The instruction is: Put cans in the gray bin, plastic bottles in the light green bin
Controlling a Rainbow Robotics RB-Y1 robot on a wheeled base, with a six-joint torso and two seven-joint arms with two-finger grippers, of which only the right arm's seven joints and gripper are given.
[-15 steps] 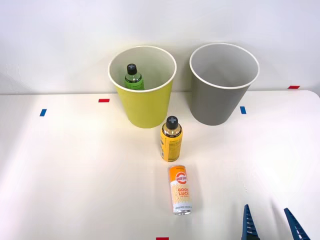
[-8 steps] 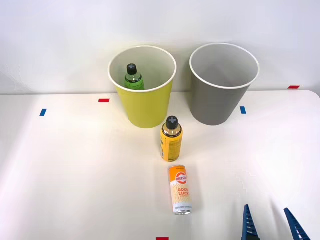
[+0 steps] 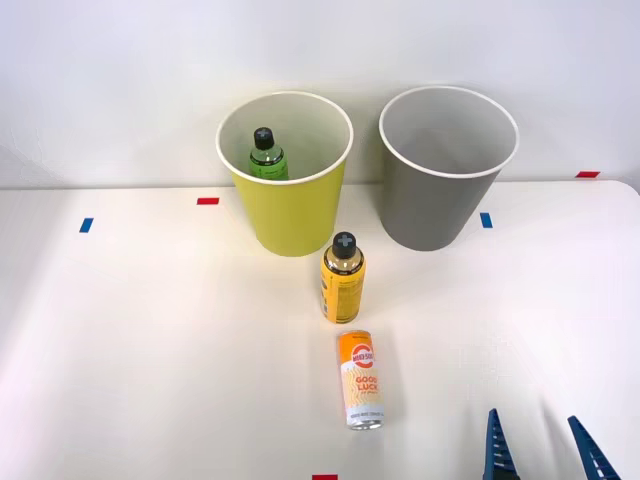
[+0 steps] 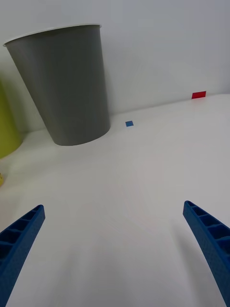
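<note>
Take the light green bin [image 3: 285,190] as your landmark: it stands upright at the back of the white table [image 3: 140,340], and the green-labelled bottle [image 3: 266,155] already stands inside it, black cap up, against the bin's left inner wall. The gray bin [image 3: 446,170] stands upright just to that bin's right, apart from it, with nothing to be seen in the part of its pale inside that shows.

Just in front of the light green bin, off its right front side, you have the yellow-orange bottle [image 3: 342,279] standing upright with its black cap on. Further forward from the bin, beyond that bottle, the orange-and-cream "GOOD LUCK" can [image 3: 361,380] lies on its side, its orange end toward the bottle and its silver end toward you; a small gap separates the two.

Your right gripper [image 3: 540,452] sits low at the table's near edge, well forward and to the right of the light green bin. Its two blue ribbed fingers [image 4: 21,240] are spread wide apart and grip nothing, with bare table between them and the gray bin ahead of them.
</note>
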